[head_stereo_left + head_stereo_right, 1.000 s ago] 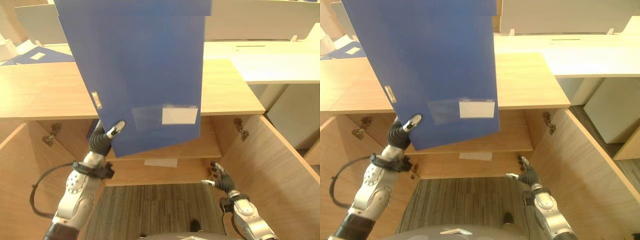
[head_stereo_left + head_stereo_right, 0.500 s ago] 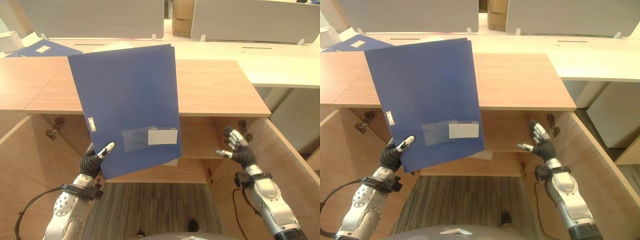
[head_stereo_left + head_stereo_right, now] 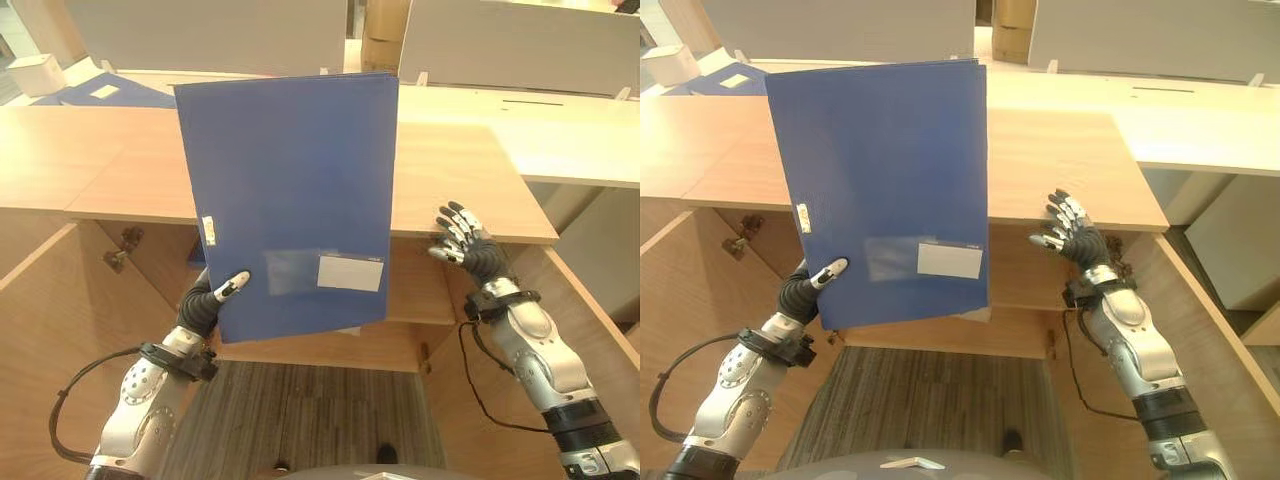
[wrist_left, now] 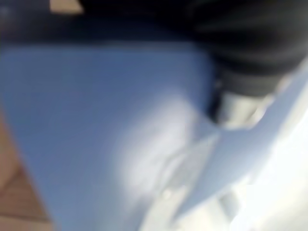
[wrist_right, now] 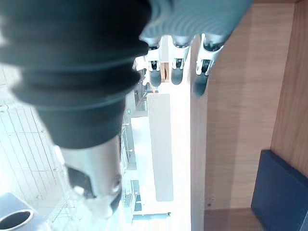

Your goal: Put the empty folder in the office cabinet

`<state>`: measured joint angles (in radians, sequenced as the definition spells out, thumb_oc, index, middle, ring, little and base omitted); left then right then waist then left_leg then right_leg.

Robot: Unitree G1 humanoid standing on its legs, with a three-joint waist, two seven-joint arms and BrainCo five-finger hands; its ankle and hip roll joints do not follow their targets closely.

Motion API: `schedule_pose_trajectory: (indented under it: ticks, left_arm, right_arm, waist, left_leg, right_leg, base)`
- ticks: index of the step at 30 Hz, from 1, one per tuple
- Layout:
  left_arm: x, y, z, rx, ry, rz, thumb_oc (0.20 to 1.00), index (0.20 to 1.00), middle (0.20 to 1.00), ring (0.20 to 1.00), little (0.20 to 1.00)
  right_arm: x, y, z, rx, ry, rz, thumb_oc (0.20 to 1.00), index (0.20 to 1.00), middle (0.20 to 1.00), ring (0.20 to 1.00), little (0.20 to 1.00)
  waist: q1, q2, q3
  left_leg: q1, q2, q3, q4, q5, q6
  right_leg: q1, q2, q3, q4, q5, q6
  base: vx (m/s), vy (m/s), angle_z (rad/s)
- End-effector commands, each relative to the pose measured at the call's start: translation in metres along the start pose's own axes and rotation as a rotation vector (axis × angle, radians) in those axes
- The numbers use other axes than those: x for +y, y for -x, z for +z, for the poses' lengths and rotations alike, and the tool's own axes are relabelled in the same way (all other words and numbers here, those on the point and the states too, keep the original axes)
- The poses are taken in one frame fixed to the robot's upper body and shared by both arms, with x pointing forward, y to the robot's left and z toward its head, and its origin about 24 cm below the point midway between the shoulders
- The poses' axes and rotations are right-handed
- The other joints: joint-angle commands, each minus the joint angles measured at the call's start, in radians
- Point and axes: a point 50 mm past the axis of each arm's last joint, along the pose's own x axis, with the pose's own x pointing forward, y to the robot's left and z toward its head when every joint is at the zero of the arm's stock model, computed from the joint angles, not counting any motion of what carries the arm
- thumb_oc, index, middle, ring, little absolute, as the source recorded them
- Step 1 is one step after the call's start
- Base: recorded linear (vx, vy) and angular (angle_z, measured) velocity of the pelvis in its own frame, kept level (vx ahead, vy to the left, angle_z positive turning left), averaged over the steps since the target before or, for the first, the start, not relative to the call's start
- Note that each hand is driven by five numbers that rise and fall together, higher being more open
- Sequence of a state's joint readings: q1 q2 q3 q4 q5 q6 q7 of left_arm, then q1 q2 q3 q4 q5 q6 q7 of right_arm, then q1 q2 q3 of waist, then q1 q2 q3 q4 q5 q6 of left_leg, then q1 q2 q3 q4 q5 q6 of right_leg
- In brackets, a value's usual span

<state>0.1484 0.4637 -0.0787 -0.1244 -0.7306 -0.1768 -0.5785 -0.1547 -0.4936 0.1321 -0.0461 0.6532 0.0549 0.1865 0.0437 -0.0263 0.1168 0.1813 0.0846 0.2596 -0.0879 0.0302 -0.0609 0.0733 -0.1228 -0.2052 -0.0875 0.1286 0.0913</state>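
Left hand [image 3: 205,305] seemingly pinches upright blue folder [image 3: 290,200] low; right hand [image 3: 468,243] fingers spread.

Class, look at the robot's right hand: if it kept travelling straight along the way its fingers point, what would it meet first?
The right hand is open, fingers pointing up and forward beside the blue folder. Probably the front edge of the cabinet top, though depth is unclear.

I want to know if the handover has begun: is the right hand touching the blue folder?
No: the right hand is open with fingers spread, apart from the blue folder, which the left hand pinches at its lower corner.
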Motion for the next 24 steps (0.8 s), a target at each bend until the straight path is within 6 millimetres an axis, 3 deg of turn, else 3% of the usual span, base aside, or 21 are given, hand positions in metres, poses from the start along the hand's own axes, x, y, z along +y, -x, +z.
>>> schedule_pose_trajectory:
  ticks: [1, 11, 24]
  left_arm:
    - [-0.002, -0.019, 0.033, -0.12, -0.104, -0.107, 0.2, 0.2, 0.2, 0.2, 0.2]
    - [-0.004, -0.024, 0.03, -0.071, -0.122, -0.133, 0.2, 0.2, 0.2, 0.2, 0.2]
    - [-0.003, -0.025, 0.023, -0.014, -0.183, -0.106, 0.2, 0.2, 0.2, 0.2, 0.2]
  right_arm:
    - [0.01, -0.012, 0.034, -0.138, -0.03, 0.08, 1.0, 1.0, 1.0, 1.0, 1.0]
    - [0.033, -0.021, 0.046, -0.071, -0.097, 0.256, 1.0, 1.0, 1.0, 1.0, 1.0]
    - [0.049, -0.026, 0.05, -0.036, -0.132, 0.332, 1.0, 1.0, 1.0, 1.0, 1.0]
  waist:
    - [0.011, -0.012, -0.014]
    - [0.01, -0.021, -0.022]
    - [0.008, -0.022, -0.022]
  left_leg:
    - [-0.01, 0.032, -0.04, 0.001, -0.022, 0.012]
    - [-0.006, 0.034, -0.027, 0.001, -0.02, 0.01]
    - [-0.002, 0.036, -0.022, 0.001, -0.017, 0.01]
  right_leg:
    - [0.036, -0.067, -0.019, 0.0, -0.015, 0.08]
    - [0.035, -0.066, -0.018, 0.0, -0.014, 0.08]
    - [0.035, -0.063, -0.012, 0.0, -0.013, 0.08]
  base:
    - [0.0, 0.0, 0.0]
    - [0.0, 0.0, 0.0]
    - [0.0, 0.0, 0.0]
